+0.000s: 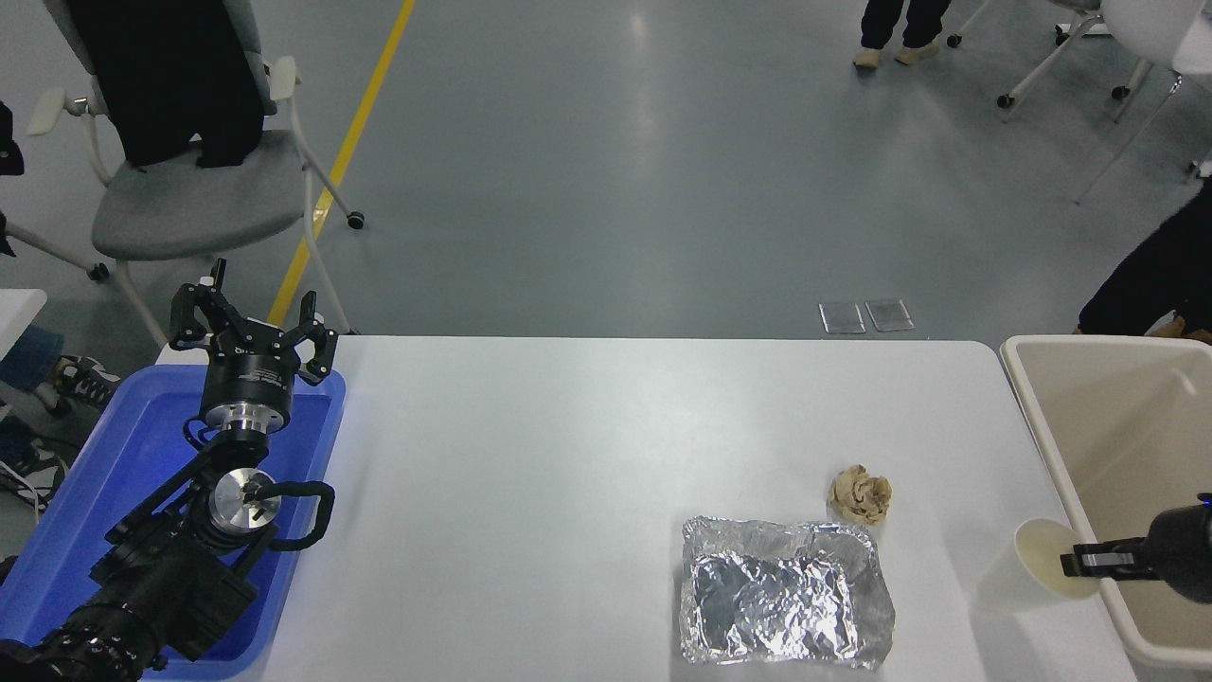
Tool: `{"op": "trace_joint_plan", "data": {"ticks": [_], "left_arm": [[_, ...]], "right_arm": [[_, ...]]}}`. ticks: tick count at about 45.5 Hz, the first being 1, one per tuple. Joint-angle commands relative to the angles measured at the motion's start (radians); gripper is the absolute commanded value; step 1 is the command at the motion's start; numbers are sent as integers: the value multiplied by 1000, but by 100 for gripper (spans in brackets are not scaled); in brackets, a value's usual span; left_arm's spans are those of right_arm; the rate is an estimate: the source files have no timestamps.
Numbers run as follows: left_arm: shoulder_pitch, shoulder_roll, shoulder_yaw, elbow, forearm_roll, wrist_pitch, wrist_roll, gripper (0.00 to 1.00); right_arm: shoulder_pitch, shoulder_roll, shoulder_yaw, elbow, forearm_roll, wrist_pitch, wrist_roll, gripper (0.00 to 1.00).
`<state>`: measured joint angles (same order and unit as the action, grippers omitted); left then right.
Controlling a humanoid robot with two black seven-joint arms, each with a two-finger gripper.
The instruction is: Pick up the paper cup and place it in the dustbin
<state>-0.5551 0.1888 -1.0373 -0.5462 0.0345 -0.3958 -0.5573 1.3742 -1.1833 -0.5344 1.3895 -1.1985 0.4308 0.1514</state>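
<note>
my right gripper [1075,564] pinches the cup [1051,568] by its rim — the cup tilted, lifted off the table [568,455], just beside the bin [1042,417]. foil tray [784,604] and paper ball [860,493] lie near. my left gripper [251,327] hangs spread over the blue tray [114,445].

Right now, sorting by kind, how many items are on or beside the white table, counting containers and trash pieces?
Bins and trays: 2, the dustbin and the blue tray.
Trash pieces: 3, the paper cup pinched by the right gripper, the crumpled paper ball, the foil tray.
Total: 5.
</note>
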Motion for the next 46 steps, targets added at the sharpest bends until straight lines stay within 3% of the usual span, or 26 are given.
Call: {"op": "trace_joint_plan", "data": {"ticks": [1,10,46], "left_arm": [[0,0,0,0,1,0,0,99],[0,0,0,0,-1,0,0,99],[3,1,-1,0,-1,0,0,99]], "right_arm": [[278,-73,-18,49,-19,239,-9,0],[388,-72,-16,48,-42,339,-16,0],[700,-45,-24,56,-39,355,-18,0]]}}
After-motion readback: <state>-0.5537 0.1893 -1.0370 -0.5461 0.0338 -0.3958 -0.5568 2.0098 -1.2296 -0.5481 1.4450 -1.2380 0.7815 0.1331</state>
